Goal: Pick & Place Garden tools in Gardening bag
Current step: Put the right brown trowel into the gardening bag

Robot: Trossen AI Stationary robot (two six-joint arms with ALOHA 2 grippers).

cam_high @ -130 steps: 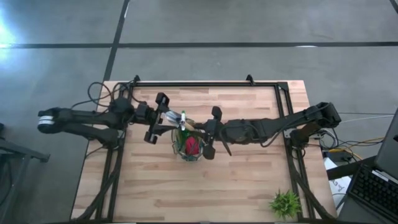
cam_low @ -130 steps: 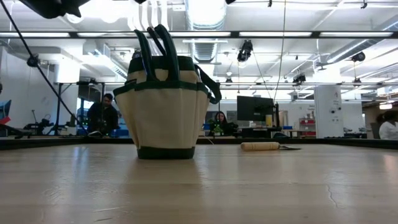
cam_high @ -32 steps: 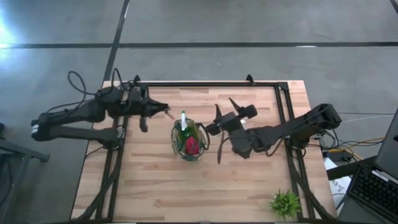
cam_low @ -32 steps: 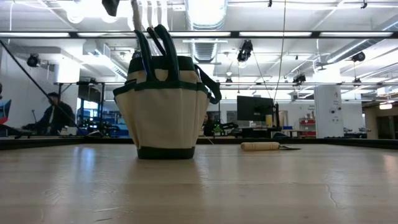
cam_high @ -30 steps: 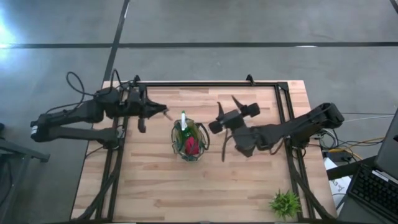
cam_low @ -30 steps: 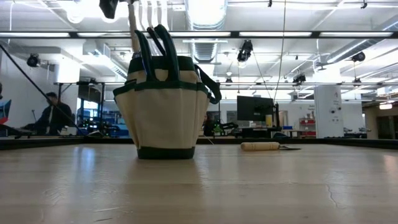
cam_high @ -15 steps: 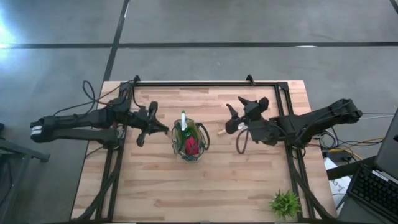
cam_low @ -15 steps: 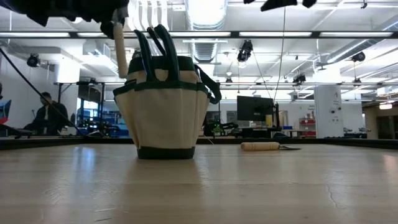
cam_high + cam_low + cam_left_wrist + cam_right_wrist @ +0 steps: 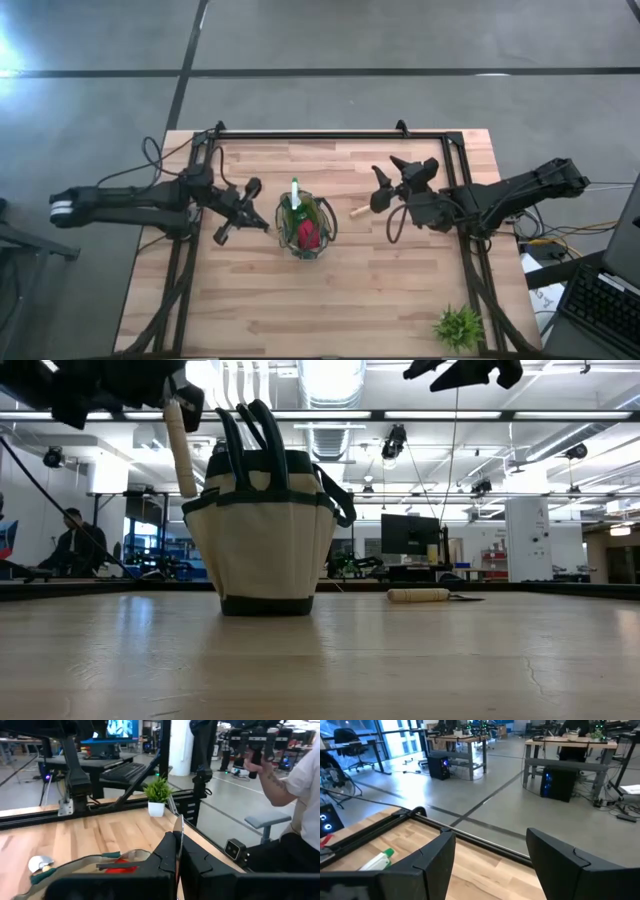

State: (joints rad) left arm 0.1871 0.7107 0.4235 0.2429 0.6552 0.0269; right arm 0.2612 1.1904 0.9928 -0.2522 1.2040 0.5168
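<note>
The gardening bag (image 9: 305,225) stands upright on its base mid-table, also seen in the low view (image 9: 265,540). It holds a red piece (image 9: 120,867) and a green-and-white spray bottle. My left gripper (image 9: 245,210) hovers just left of the bag, shut on a wooden-handled pale trowel (image 9: 181,455). A second wooden-handled tool (image 9: 357,212) lies flat on the table right of the bag, its handle showing in the low view (image 9: 420,595). My right gripper (image 9: 392,180) hangs open above and a little right of it, fingers wide apart (image 9: 492,865). My left gripper pinches the trowel's thin metal blade (image 9: 178,827) between its two fingers, the blade seen edge-on and reaching past the fingertips. The wooden handle (image 9: 181,455) hangs slanting below the gripper, lifted clear, beside the bag's rim.
A small green potted plant (image 9: 458,326) stands at the near right corner. A dark frame rail (image 9: 330,134) runs along the far edge and down both sides. People sit in the room beyond, one close by (image 9: 295,785).
My left gripper has gone toward the table's near edge and the bag, coming lower and tipping, so the trowel's handle now hangs beside the bag's rim. My right gripper has moved away from the bag toward the table's right edge and turned, opening.
</note>
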